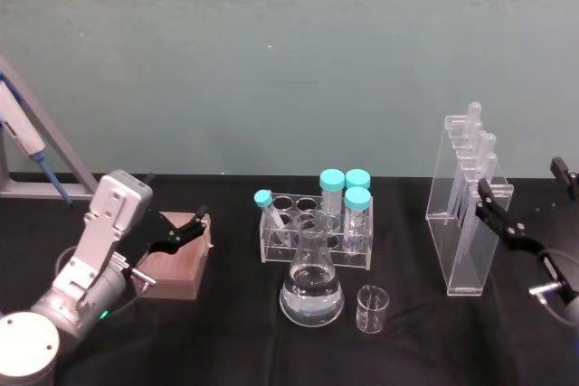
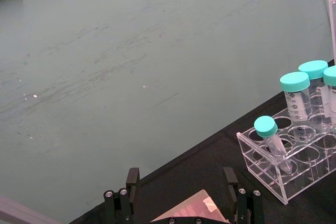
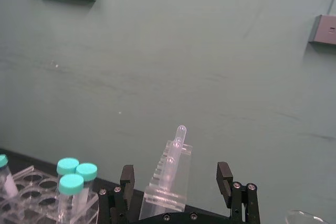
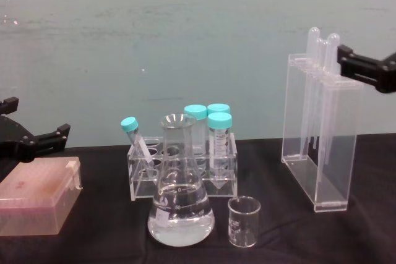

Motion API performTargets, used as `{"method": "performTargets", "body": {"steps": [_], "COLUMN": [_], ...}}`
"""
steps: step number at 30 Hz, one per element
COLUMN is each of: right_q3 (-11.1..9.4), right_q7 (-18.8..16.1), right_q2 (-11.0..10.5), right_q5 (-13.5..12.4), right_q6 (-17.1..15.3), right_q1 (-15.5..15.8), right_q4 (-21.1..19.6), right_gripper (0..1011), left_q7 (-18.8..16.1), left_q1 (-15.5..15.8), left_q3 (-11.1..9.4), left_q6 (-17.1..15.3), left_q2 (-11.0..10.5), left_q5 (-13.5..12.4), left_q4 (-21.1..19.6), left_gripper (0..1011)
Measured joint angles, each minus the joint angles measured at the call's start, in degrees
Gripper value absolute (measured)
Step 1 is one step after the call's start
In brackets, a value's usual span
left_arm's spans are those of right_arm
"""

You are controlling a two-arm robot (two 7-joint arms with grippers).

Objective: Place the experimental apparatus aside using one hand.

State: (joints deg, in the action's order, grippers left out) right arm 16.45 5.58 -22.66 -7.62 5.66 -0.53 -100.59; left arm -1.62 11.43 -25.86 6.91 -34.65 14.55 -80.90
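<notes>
The tall clear pipette stand (image 1: 463, 214) stands at the right of the black table and holds long pipettes (image 4: 322, 47). My right gripper (image 1: 529, 189) hovers open just to its right, near its top. In the right wrist view the pipette stand (image 3: 167, 179) lies ahead between the spread fingers (image 3: 224, 176), which hold nothing. The conical flask of clear liquid (image 1: 312, 288) and the small glass beaker (image 1: 372, 307) sit side by side at the table's front centre. At the left, my left gripper (image 1: 185, 228) is open above a brown box (image 1: 174, 264).
A clear rack (image 1: 317, 230) of teal-capped tubes stands just behind the flask. A blue-tipped pipettor (image 1: 32, 155) leans on a stand at the far left. A green wall closes off the back of the table. There is bare black cloth in front of the pipette stand.
</notes>
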Motion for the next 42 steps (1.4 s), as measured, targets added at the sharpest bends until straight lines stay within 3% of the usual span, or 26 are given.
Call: {"method": "performTargets", "body": {"steps": [5,11,21,42], "right_q3": [0.3,0.8,0.6,-2.1], "right_q7": [1.5,2.9,3.9,2.3], "right_q2": [2.6,7.2,11.4,14.6], "right_q5": [1.0,2.3,4.0,4.8], "right_q6": [0.2,1.0,1.3,-1.1], "right_q1": [-0.9,-3.1,-5.7,-5.2], "right_q4": [1.2,4.4,8.2,9.7], "right_gripper": [1000,1000,1000,1002], "left_q7": [0.0,0.0,0.0,0.0], "left_q1": [0.0,0.0,0.0,0.0], "left_q3": [0.0,0.0,0.0,0.0], "left_q6": [0.0,0.0,0.0,0.0], "left_q2": [0.0,0.0,0.0,0.0], "left_q5": [0.0,0.0,0.0,0.0], "left_q4": [0.0,0.0,0.0,0.0], "left_gripper": [1000,1000,1000,1000]}}
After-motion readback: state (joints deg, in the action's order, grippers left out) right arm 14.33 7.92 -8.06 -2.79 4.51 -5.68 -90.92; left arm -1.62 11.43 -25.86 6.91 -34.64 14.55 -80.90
